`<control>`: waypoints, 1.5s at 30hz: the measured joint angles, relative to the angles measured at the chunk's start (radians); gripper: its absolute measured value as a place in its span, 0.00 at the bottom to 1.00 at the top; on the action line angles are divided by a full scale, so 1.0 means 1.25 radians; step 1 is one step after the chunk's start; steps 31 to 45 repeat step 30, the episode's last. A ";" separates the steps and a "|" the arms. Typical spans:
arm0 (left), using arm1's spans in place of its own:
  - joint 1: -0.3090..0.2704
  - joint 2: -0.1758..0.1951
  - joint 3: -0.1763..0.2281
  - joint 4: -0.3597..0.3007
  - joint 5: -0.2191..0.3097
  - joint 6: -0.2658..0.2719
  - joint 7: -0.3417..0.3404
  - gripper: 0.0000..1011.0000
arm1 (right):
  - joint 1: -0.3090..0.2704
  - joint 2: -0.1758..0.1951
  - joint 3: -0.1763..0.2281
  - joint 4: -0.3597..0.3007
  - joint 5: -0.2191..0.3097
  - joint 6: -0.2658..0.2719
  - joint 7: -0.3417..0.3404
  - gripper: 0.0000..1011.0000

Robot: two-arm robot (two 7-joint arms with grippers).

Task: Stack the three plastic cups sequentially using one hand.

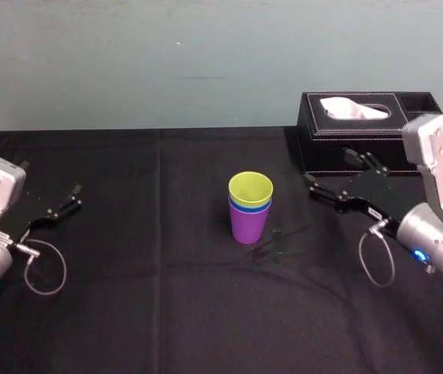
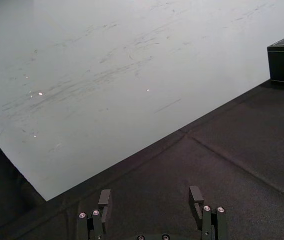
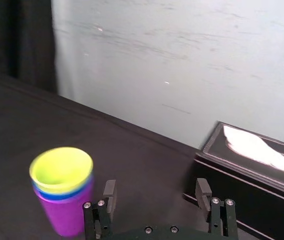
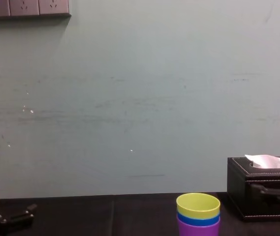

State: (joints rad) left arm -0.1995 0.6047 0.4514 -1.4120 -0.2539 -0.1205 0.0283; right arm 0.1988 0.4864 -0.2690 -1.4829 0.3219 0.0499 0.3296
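Observation:
The three plastic cups stand nested in one upright stack at the table's middle: the purple cup outermost, the blue cup inside it showing as a thin band, the yellow-green cup innermost on top. The same stack appears in the right wrist view and the chest view. My right gripper hovers open to the right of the stack, apart from it, nothing between its fingers. My left gripper rests open at the far left, empty.
A black tissue box with white tissue stands at the back right, just behind the right gripper. A black cloth covers the table, and a pale wall rises behind its far edge.

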 joint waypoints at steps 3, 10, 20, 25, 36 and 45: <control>0.000 0.000 0.000 0.000 0.000 0.000 0.000 1.00 | -0.007 -0.005 0.010 0.033 -0.019 -0.022 -0.011 0.99; 0.000 0.000 0.000 0.000 0.000 0.000 0.000 1.00 | -0.004 -0.013 0.022 0.093 -0.031 -0.041 -0.003 0.99; 0.000 0.000 0.000 0.000 0.000 0.000 0.000 1.00 | -0.002 -0.015 0.025 0.104 -0.033 -0.045 0.006 0.99; 0.000 0.000 0.000 0.000 0.000 0.000 0.000 1.00 | -0.003 -0.015 0.025 0.102 -0.033 -0.045 0.006 0.99; 0.000 0.000 0.000 0.000 0.000 0.000 0.000 1.00 | -0.003 -0.014 0.025 0.101 -0.033 -0.045 0.005 0.99; 0.000 0.000 0.000 0.000 0.000 0.000 0.000 1.00 | -0.003 -0.014 0.025 0.101 -0.033 -0.045 0.005 0.99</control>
